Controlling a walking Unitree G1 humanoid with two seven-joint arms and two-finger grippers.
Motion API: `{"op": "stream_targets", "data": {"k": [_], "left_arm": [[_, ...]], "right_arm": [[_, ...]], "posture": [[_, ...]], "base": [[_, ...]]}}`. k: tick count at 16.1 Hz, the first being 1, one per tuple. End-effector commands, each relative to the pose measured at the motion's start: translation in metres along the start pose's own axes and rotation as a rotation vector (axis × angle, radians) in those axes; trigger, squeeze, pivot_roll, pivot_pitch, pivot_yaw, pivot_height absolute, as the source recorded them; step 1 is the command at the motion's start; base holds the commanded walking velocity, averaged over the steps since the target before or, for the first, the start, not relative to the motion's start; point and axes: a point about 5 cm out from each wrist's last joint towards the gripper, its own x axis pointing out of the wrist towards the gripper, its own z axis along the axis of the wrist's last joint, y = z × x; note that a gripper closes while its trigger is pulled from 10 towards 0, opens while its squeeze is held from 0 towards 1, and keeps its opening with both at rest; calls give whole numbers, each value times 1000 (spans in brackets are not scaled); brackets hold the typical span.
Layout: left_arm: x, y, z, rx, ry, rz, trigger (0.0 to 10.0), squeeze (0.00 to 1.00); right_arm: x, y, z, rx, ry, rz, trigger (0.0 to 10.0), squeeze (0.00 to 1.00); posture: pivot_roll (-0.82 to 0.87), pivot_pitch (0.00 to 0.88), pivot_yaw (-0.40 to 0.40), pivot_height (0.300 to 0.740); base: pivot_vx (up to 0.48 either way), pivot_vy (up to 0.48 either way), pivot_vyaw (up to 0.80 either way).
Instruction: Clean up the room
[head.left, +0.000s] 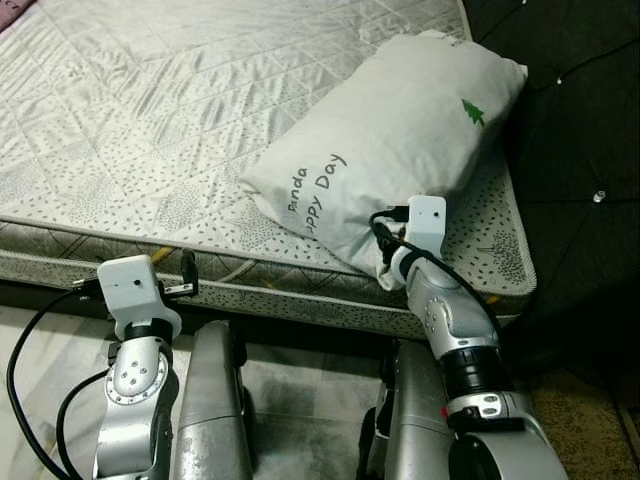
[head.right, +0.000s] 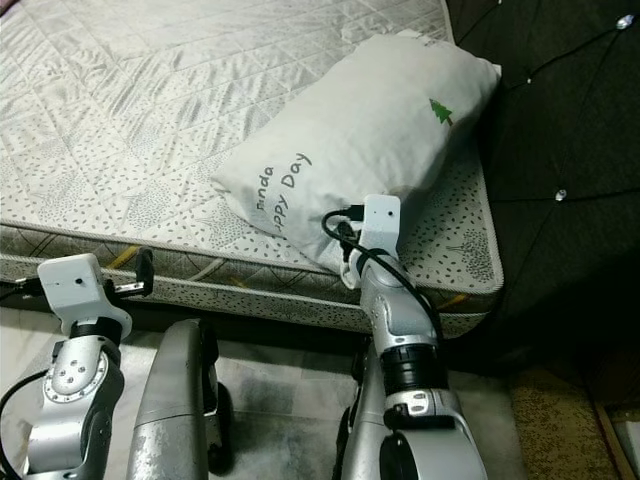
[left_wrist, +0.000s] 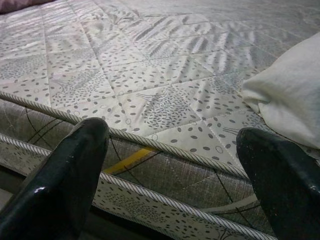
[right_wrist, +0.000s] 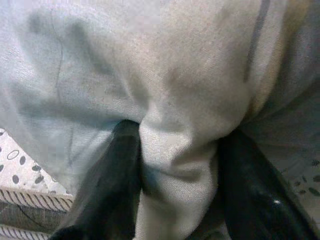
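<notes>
- The white pillow (head.left: 390, 140) carries dark printed lettering near its lower end: "Day" reads clearly, and below and left of it the partly hidden letters "nda" and "ppy".
- A small green tree sign (head.left: 472, 112) sits near the pillow's upper end.

A dark tufted headboard (head.left: 570, 120) stands beside the mattress, above pale floor (head.left: 300, 385).

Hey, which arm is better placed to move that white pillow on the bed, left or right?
Right. The right gripper is pinching a fold of the pillow at its near corner. The left gripper is open and apart from it, facing the mattress edge.
</notes>
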Motion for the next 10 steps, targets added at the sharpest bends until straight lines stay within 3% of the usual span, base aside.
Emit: {"op": "stream_targets", "data": {"k": [1,6,10], "left_arm": [[0,0,-2,1,1,6,10000,0],[4,0,-3,2,-3,7,10000,0],[8,-4,-2,-10,-13,7,10000,0]], "right_arm": [[3,1,9,13,-36,-1,0,0],[6,5,5,21,-32,35,0,0],[17,-22,21,-54,-66,-26,0,0]], "posture": [[53,81,-56,546],[48,61,-57,546],[41,44,-64,546]], "base": [[0,0,0],[0,0,0],[0,0,0]]}}
